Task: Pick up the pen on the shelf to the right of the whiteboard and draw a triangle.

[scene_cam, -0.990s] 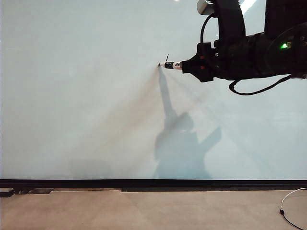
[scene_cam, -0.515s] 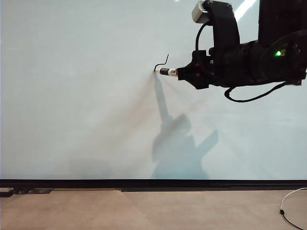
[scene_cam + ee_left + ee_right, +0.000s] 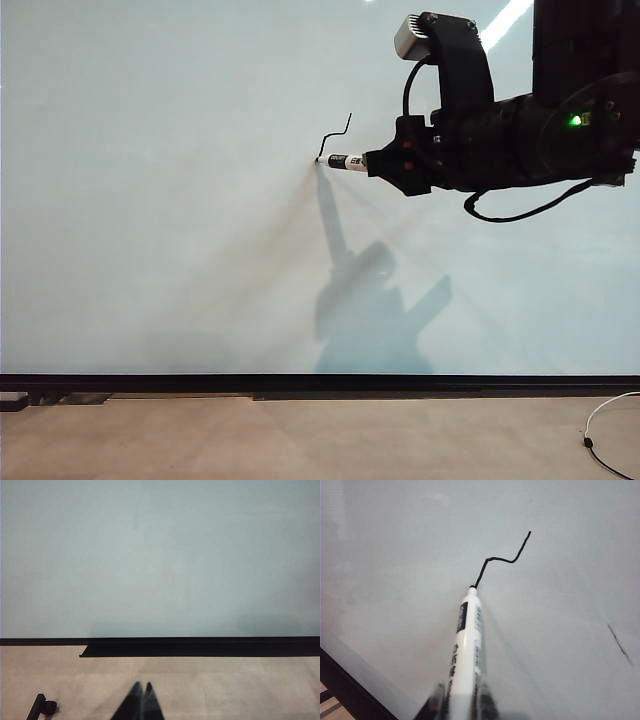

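The left gripper [image 3: 141, 700] sits low before the very large glossy pale whiteboard [image 3: 160, 200], its two dark fingers [image 3: 134, 702] pressed together with nothing between them, pointing at the black strip [image 3: 200, 646] along the board's lower edge above the beige surface [image 3: 225, 690].

Further right on the board is the start of the triangle [image 3: 333, 136], a thin wobbly black line that slants down, kinks and slants down again. Its lower end meets the dark tip of the slim white pen [image 3: 343, 161] with black label bands. The pen lies nearly level, tip touching the board.

The right gripper [image 3: 385, 163] has its fingers [image 3: 437, 700] clenched on the pen's rear barrel. The black right arm [image 3: 520, 130] reaches in from the right edge, held high and roughly level, a green light on its body and a cable [image 3: 520, 208] looping beneath. Its shadow [image 3: 370, 300] falls on the board below.
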{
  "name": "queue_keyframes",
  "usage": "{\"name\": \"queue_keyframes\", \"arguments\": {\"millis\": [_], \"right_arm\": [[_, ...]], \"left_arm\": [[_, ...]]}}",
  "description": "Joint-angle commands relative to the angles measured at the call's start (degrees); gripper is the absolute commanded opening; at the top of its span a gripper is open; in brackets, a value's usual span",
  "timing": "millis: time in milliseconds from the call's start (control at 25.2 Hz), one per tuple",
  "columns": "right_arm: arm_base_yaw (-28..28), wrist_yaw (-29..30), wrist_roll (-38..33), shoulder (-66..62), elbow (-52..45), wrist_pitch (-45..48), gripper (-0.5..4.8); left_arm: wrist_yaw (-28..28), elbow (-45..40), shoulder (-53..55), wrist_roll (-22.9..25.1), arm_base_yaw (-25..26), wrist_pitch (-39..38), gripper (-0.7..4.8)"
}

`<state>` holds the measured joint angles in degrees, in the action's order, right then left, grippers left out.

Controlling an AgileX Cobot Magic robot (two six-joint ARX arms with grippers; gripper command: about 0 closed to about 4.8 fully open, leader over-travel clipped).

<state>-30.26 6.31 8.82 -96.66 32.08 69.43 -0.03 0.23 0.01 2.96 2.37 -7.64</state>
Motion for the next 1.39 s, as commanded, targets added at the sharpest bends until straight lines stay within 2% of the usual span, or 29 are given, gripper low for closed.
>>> {"name": "queue_keyframes", "arguments": {"millis": [40,1387], "right_arm": [[0.0,-0.2,-0.5,0.2,0.3,0.6,-0.03],[-1.9,2.9,-5.6,-12.7,7.5,-0.2,-0.03]], "left_arm": [[0.2,0.2,0.0,0.0,0.0,0.4,-0.05],[0.2,0.2,0.0,0.0,0.0,0.4,-0.05]]}}
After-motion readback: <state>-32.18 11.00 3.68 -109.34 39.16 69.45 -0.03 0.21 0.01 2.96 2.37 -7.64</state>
